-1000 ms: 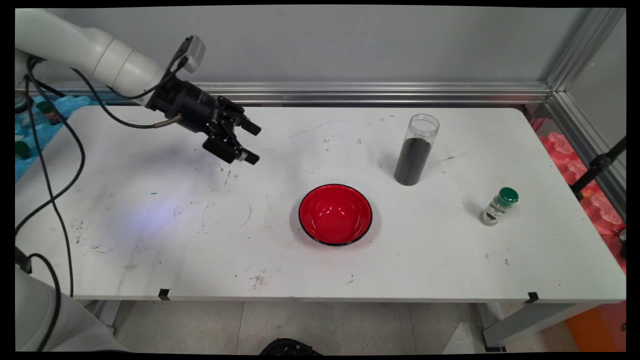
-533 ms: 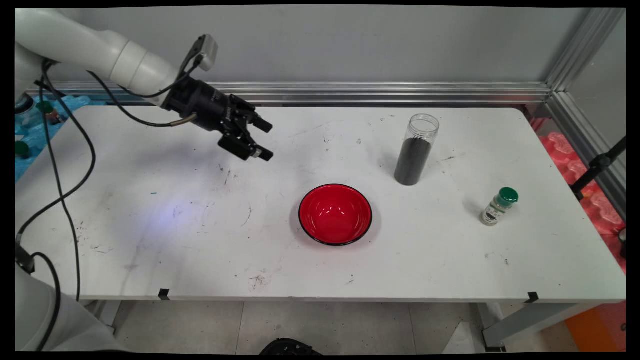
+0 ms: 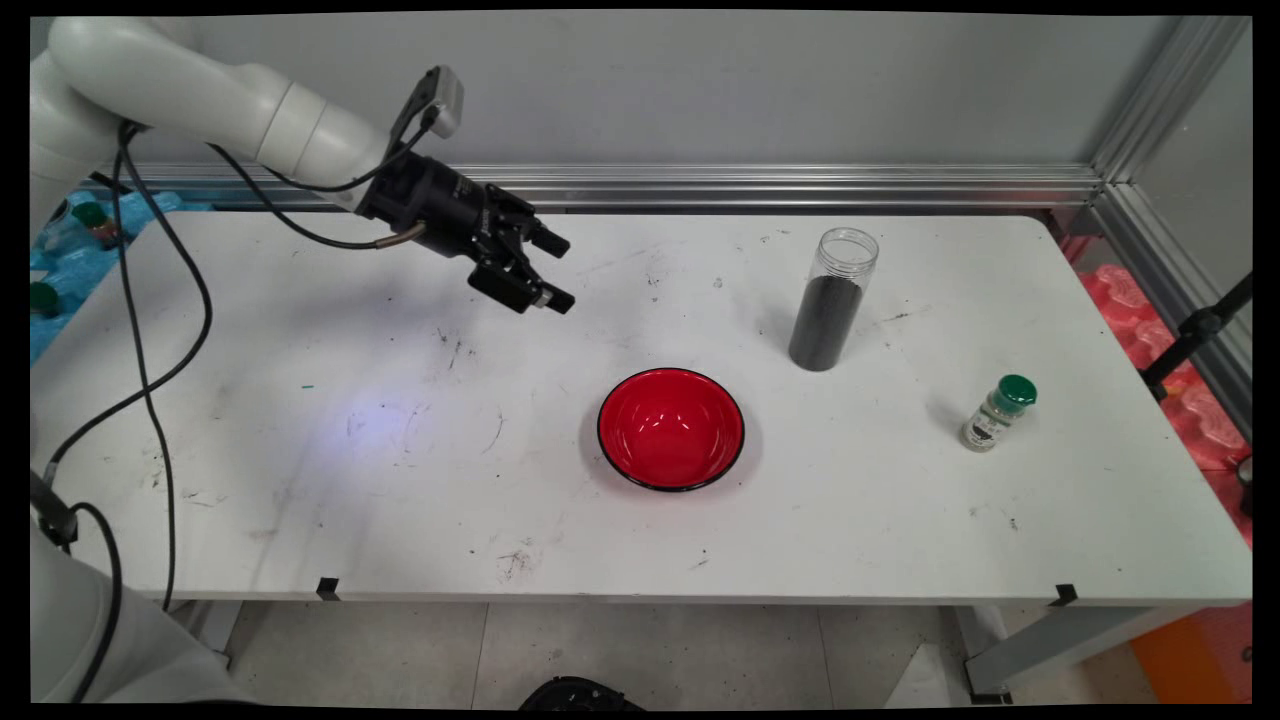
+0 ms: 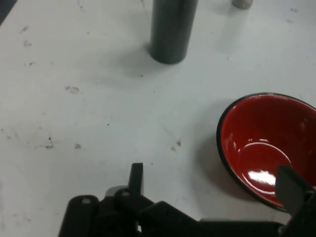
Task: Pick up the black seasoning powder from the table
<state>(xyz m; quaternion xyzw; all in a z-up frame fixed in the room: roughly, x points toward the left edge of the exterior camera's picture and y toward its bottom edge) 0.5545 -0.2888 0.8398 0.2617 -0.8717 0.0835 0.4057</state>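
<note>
Hanging in the air over the white bench (image 3: 300, 470), the gripper (image 3: 555, 272) has its two fingers spread wide apart, and it holds nothing. It tips forward and down, pointing off to the right side of the main view.

The red bowl (image 3: 671, 428) is the closest thing to it. The bowl sits upright on the bench, below the gripper and a little to the right, with bare bench between the two. In the hand view the red bowl (image 4: 269, 148) shows on the right, just past one finger (image 4: 295, 191). It looks empty, though part of it is cut off at the edge.

Farther from the bowl, to its upper right, stands a tall clear jar (image 3: 832, 300). It has no lid and dark stuff fills it most of the way. It stands straight up.

Farthest off, well to the right of the bowl, is a small bottle (image 3: 996, 413) with a green cap. It stands alone.
</note>
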